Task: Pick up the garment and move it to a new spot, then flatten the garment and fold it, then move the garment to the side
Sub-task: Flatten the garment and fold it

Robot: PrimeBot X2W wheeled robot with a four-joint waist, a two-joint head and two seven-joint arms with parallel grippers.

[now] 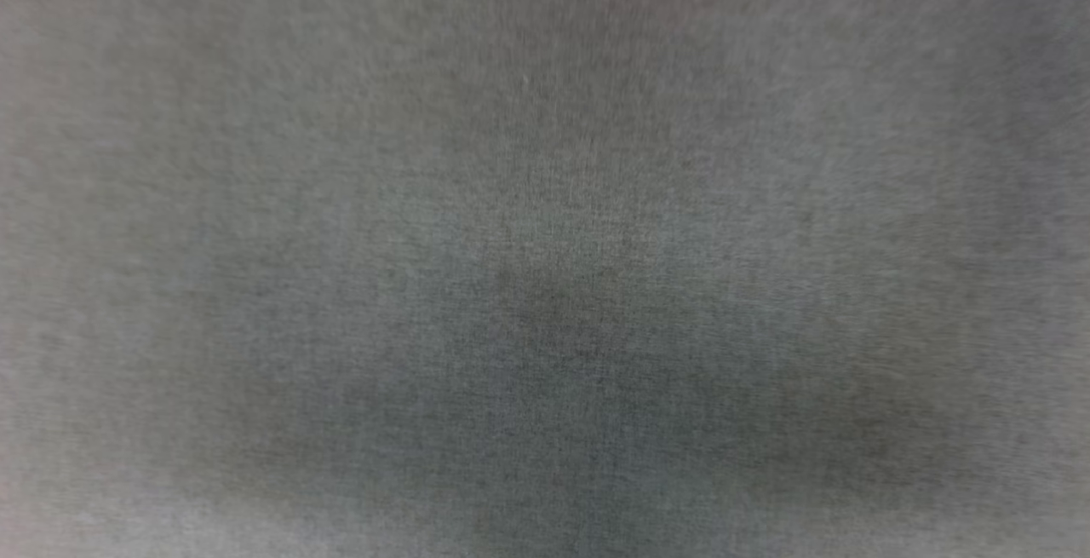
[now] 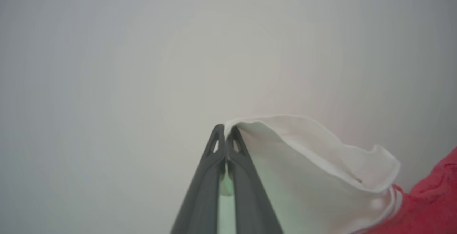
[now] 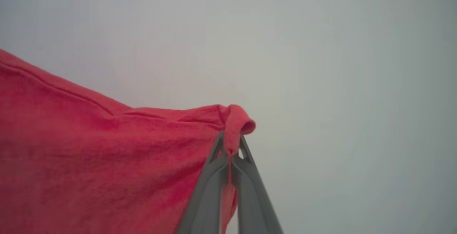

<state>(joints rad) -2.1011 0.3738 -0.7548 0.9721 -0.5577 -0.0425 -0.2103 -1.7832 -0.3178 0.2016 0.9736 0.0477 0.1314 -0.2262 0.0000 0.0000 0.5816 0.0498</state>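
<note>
Pinching the garment (image 2: 321, 177) at two places, both grippers are closed tight with cloth caught between their fingertips. In the left wrist view the left gripper (image 2: 225, 128) presses its two dark fingers together on the hemmed edge of a white sleeve. The sleeve billows away to the right toward striped trim and the red body at the lower right corner. In the right wrist view the right gripper (image 3: 232, 143) clamps a small rolled fold of red cloth, and the rest spreads out to the left. Behind both is a plain pale backdrop. The head view gives a blurred grey woven surface (image 1: 545, 285).
</note>
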